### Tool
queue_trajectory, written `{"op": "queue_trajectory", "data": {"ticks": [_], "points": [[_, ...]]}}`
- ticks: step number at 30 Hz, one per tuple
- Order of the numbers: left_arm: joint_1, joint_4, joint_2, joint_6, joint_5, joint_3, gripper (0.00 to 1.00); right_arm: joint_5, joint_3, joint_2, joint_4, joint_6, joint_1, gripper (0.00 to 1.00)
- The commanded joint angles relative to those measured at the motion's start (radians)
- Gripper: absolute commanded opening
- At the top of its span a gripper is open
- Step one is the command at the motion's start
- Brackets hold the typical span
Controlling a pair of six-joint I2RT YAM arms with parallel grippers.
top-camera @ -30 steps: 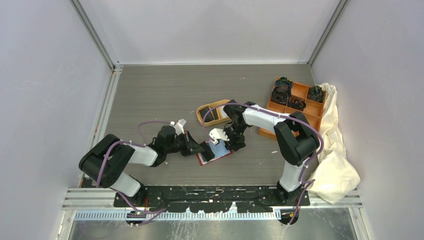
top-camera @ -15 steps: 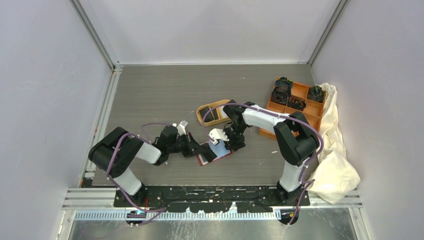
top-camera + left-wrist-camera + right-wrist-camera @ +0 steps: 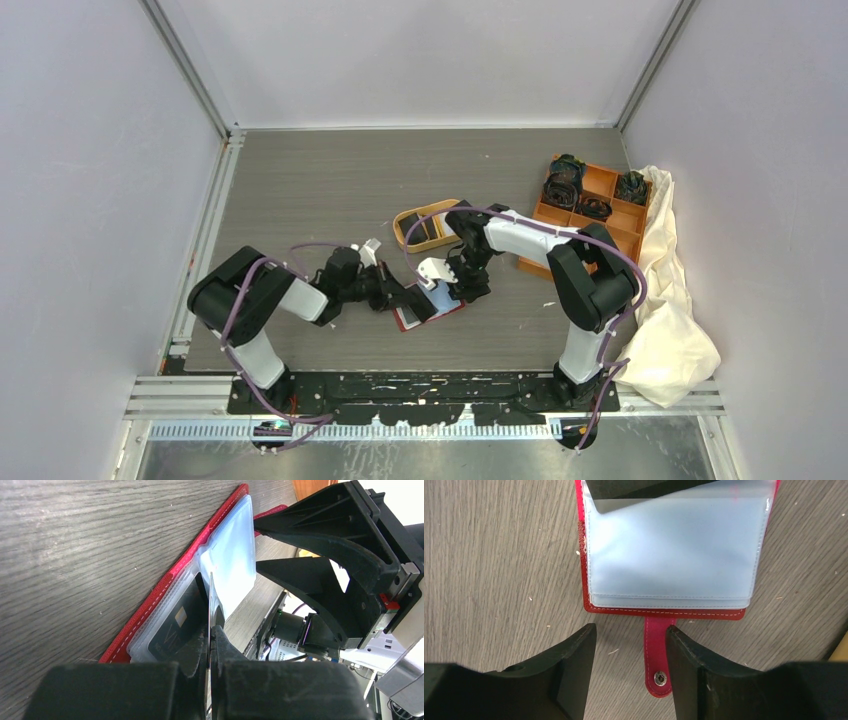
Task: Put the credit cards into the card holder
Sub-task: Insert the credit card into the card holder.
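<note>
The card holder (image 3: 432,304) lies open on the table, red with pale blue-grey sleeves (image 3: 674,550). My left gripper (image 3: 410,299) is shut on a thin credit card (image 3: 210,602), seen edge-on, whose front edge reaches into the holder's sleeves. Another black credit card (image 3: 176,627) sits inside a clear sleeve. My right gripper (image 3: 630,635) is open at the holder's far side. The red clasp tab (image 3: 658,652) lies between its fingers, close to the right finger (image 3: 694,665). In the top view the right gripper (image 3: 468,288) is low over the holder's right edge.
An orange oval tray (image 3: 409,219) holding dark cards stands just behind the holder. An orange compartment box (image 3: 600,182) with black coiled bands sits at the back right, and a cream cloth (image 3: 672,310) lies along the right edge.
The left arm has swung right and forward, bringing its card further toward the open holder. The right gripper has stayed at the tab, its jaws barely narrower.
</note>
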Motion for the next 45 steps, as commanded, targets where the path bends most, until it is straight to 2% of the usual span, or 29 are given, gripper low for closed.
{"op": "queue_trajectory", "data": {"ticks": [1,20,31,45], "points": [[0.003,-0.006,0.018,-0.003,-0.002,0.024,0.00,-0.019,0.008,-0.006,-0.032,0.006,0.014,0.58],[0.024,-0.065,0.122,-0.079,0.121,0.069,0.00,-0.018,0.010,-0.014,-0.034,0.004,0.016,0.56],[0.043,-0.120,0.153,-0.064,0.175,0.118,0.00,-0.017,0.009,-0.017,-0.033,0.005,0.021,0.55],[0.042,-0.100,0.212,-0.056,0.213,0.177,0.02,-0.015,0.014,-0.020,-0.027,0.022,0.028,0.56]]}}
